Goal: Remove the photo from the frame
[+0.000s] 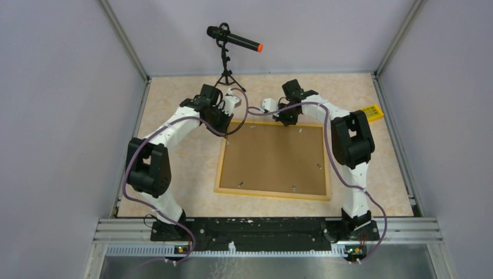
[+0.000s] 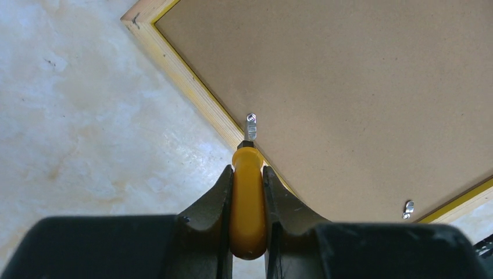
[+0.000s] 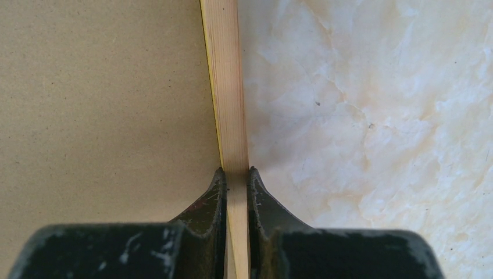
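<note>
The frame (image 1: 273, 160) lies face down on the table, brown fibreboard back up, with small metal clips along its sides. The photo is hidden under the backing. My left gripper (image 1: 224, 125) at the frame's far left corner is shut on a yellow-handled tool (image 2: 248, 197). The tool's dark tip touches a metal clip (image 2: 251, 125) on the frame's back (image 2: 360, 87). A second clip (image 2: 408, 208) sits along the near side. My right gripper (image 1: 288, 119) at the frame's far edge is shut on the pale wood edge (image 3: 227, 87), with its jaws (image 3: 235, 174) astride it.
A microphone on a small tripod (image 1: 232, 40) stands at the back, close behind my left arm. A small yellow block (image 1: 372, 113) lies at the far right by the wall. Grey walls close in the marbled table (image 1: 174, 104) on three sides.
</note>
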Available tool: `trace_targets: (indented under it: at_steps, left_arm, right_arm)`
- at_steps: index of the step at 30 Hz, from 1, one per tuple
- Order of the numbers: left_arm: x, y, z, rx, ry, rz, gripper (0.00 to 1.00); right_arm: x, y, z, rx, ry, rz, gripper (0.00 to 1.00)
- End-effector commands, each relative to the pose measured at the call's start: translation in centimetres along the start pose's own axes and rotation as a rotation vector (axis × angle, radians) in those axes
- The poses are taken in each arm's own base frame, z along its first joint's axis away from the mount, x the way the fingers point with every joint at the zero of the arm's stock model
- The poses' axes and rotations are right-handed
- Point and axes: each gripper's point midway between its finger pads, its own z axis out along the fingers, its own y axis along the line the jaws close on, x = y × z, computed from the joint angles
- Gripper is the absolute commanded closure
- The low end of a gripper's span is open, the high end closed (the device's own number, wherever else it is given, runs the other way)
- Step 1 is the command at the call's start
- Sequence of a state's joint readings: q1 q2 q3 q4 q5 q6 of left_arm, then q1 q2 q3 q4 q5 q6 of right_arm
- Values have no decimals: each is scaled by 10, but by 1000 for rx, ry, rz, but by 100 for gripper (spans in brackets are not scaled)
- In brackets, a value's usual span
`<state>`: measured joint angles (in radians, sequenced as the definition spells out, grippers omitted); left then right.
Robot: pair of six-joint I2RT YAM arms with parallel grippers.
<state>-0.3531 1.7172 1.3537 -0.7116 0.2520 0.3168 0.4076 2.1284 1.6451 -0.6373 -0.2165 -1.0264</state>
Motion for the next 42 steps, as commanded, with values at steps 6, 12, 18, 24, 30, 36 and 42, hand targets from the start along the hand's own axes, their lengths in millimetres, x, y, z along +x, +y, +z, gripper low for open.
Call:
trace_targets:
  at_steps: [6,12,18,24,30,36,42]
  left_arm:
    - [24,-11,-6,21,66,-51,100]
    - [39,-23,0,38,108,-14,100]
    - [50,-49,2,179,141,-65,100]
    - [38,-48,-1,224,75,-143,100]
    - [-10,-8,-46,297,-182,-250,100]
    - [-43,-28,-70,471,-270,-237,100]
    - [-65,-55,-85,665,-327,-258,100]
  right_arm:
    - [17,-1,4,52,49,32,100]
    - [19,-3,6,59,57,36,100]
    - [19,-5,8,67,60,50,100]
    - [14,-7,2,79,44,79,95]
    - [-12,-18,-44,81,-107,180,42]
    - [-85,4,-120,-71,-392,223,16]
    - [-166,63,-159,-277,-585,273,23]
